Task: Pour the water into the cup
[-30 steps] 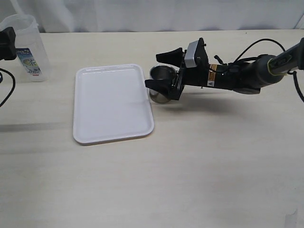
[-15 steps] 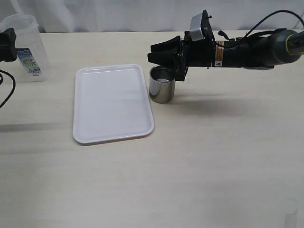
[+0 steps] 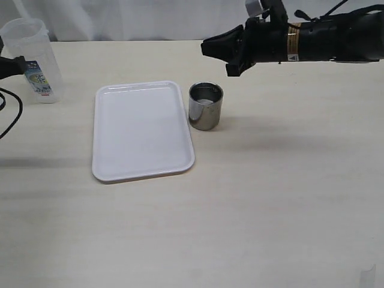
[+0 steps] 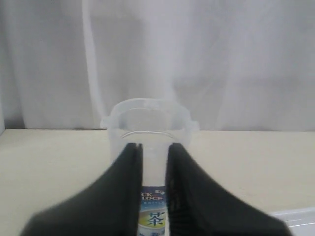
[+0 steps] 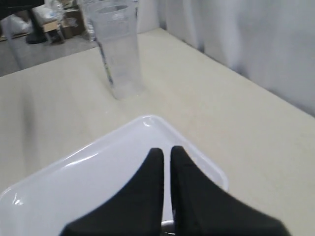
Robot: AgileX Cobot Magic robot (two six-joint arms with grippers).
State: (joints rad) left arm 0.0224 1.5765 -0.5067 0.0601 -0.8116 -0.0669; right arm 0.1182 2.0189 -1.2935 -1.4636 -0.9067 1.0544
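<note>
So the worktop (image 3: 270, 210) and the white tray (image 3: 141, 129) sat exactly as they had a second earlier. All the action was in the arms.

Big change: the right arm (image 3: 312, 42) had backed off. A second before, its jaws were spread wide around the cup. By this point it had lifted up and away toward the far side of the worktop, and those jaws had snapped fully together with nothing in them. It hung well clear of everything.

Over on the left, the clear container (image 3: 33, 57) hadn't budged from its far corner, but the left arm (image 3: 7, 66) had let go of it. From the wrist camera its jaws were pinched down to a narrow gap with a strip of the container between them. I'd read that as just a hover, not a grip.

The cup (image 3: 206, 108) stayed put, upright on the worktop just beside the tray's right edge and not on the tray.

The water, honestly, I couldn't make out, either in the container or in the cup.

My take: the right side was done placing the cup and had got out of the way, and the left had let go of the container and was about to move away. The pouring itself was already over.
</note>
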